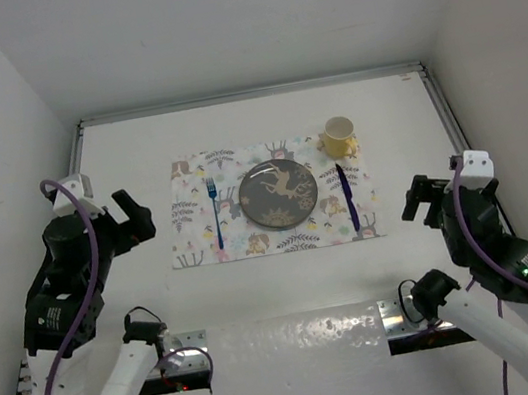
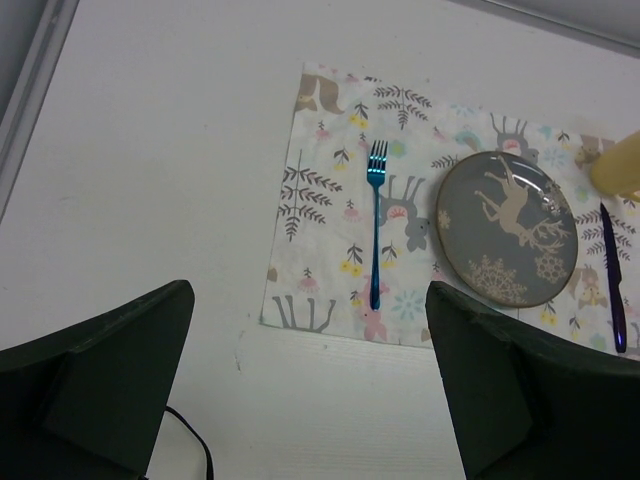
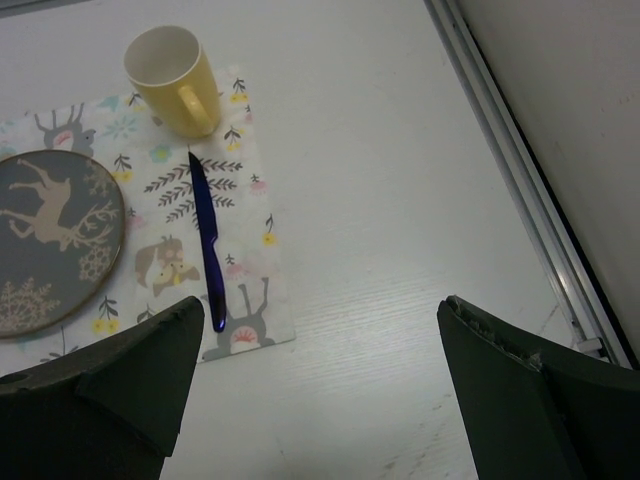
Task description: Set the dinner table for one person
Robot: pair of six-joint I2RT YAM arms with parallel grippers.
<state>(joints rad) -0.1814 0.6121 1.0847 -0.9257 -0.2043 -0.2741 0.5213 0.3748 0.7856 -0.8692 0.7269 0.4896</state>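
Observation:
On the white dinner table [image 1: 412, 112] lies a placemat [image 1: 196, 244] printed with deer and leaves. A dark grey deer plate [image 1: 278, 194] sits at its middle, a blue fork [image 1: 215, 213] to the plate's left, a dark blue knife [image 1: 347, 198] to its right. A yellow mug [image 1: 339, 136] stands upright at the mat's far right corner. My left gripper [image 1: 138, 219] hovers open left of the mat, empty. My right gripper [image 1: 418, 198] hovers open right of the mat, empty. The wrist views show the fork [image 2: 376, 225], plate [image 2: 507, 227], knife [image 3: 207, 240] and mug [image 3: 176, 80].
Silver metal rails [image 1: 449, 121] run along the table's far and side edges. White walls close in on three sides. A shiny metal strip [image 1: 297, 334] lies at the near edge between the arm bases.

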